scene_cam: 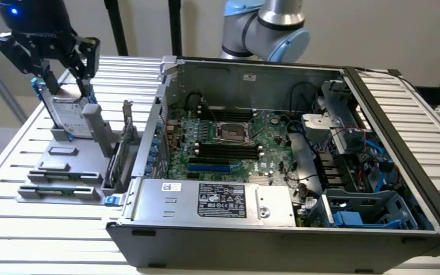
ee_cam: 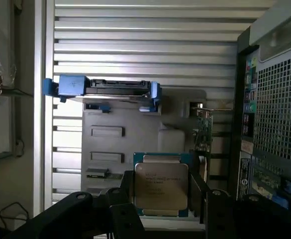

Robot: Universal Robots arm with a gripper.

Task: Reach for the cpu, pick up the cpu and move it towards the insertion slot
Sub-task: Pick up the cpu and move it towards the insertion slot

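The cpu (ee_cam: 161, 185) is clamped between the dark fingers (ee_cam: 127, 191) of the gripper (scene_cam: 70, 90), jaws wide across its edges. In the exterior view, the gripper hangs at upper left, over the upright hard drive (scene_cam: 71, 120). The insertion slot (scene_cam: 231, 132) lies mid-frame, well apart.

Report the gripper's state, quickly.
Gripper: closed on the cpu, which is held flat between its fingers by two opposite edges.
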